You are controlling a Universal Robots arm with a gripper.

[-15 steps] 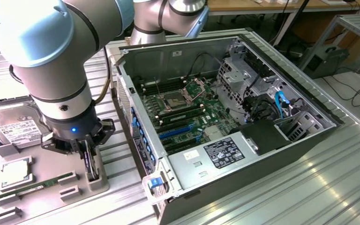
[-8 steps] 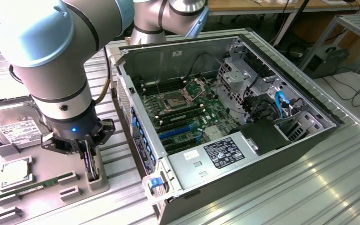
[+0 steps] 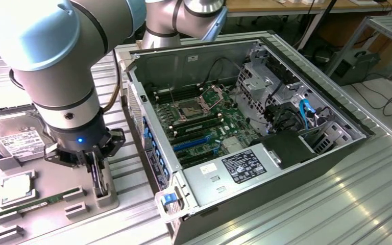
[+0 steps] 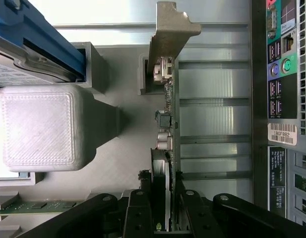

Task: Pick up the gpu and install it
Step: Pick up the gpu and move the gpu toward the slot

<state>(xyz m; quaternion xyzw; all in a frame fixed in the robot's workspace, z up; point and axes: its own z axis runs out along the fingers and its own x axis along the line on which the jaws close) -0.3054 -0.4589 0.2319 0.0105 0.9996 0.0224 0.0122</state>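
Ribbed metal tabletop (image 3: 305, 204) carries an open computer case (image 3: 285, 189) lying on its side, motherboard (image 3: 210, 127) exposed, and at the exterior view's left a gray parts tray (image 3: 46, 219) with a hard drive (image 3: 16, 135) and a memory stick (image 3: 39, 201). The gripper (image 3: 95, 166) is down over the tray's edge nearest the case, closed on the gpu (image 3: 100, 185), which stands on edge there. From the wrist, the fingers (image 4: 143, 203) pinch the thin green card's (image 4: 168, 119) two faces, its silver bracket (image 4: 167, 34) at the far end. Whether the card sits in its tray slot or is just clear of it is hard to tell.
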